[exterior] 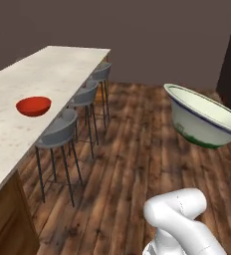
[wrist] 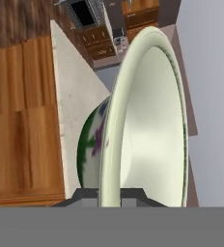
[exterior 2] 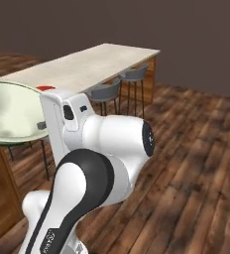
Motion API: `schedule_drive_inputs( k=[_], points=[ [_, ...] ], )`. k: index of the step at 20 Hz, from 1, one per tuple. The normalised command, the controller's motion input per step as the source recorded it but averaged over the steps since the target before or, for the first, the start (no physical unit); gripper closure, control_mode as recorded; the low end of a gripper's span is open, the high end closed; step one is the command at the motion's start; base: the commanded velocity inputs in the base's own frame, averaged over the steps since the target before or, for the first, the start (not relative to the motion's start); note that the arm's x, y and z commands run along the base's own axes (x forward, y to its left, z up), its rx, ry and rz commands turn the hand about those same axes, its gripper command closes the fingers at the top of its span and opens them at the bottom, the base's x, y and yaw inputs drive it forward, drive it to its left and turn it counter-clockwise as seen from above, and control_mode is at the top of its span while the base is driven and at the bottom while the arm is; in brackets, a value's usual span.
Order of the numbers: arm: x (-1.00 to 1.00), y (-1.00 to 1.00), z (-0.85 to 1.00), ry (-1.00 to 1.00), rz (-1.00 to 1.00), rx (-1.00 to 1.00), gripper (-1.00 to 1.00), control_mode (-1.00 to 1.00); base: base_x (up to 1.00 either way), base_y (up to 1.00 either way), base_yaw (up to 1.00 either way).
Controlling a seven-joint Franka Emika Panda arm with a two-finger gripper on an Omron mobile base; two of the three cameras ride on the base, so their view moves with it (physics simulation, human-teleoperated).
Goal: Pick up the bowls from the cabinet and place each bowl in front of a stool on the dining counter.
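Our claw (wrist: 109, 193) grips the rim of the cream-white, green-banded round bowl (exterior: 203, 115), carried above the floor; the glossy red bowl (exterior: 33, 106) sits on the beige stone bench (exterior: 48, 74), before a grey stool (exterior: 59, 132).

Glossy red bowl (exterior: 33, 106) upright on beige dining counter (exterior: 48, 74), cream green-banded bowl (exterior: 202, 117) tilted in midair

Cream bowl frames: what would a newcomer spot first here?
The cream-white bowl with the green band, held up in the air over the wood floor, its rim pinched in the claw as the hand view shows. Next, the red bowl sitting on the dining counter in front of the nearest stool. In the right base view the white arm looms large.
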Motion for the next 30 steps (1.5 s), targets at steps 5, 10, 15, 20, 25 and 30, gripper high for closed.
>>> schedule_drive_inputs(
  k=[5, 10, 15, 20, 25, 30],
  points=[
    [0.00, 0.00, 0.00, 0.00, 0.00, 0.00, 1.00, 1.00, 1.00, -0.75, 0.38],
    [0.00, 0.00, 0.00, 0.00, 0.00, 0.00, 1.00, 1.00, 1.00, -0.99, 0.35],
    [0.00, 0.00, 0.00, 0.00, 0.00, 0.00, 1.00, 1.00, 0.89, -1.00, 0.34],
    [0.00, 0.00, 0.00, 0.00, 0.00, 0.00, 1.00, 1.00, 0.93, -1.00, 0.35],
    [0.00, 0.00, 0.00, 0.00, 0.00, 0.00, 1.00, 1.00, 0.68, -1.00, 0.41],
    [0.00, 0.00, 0.00, 0.00, 0.00, 0.00, 1.00, 1.00, 0.66, -1.00, 0.44]
  ],
)
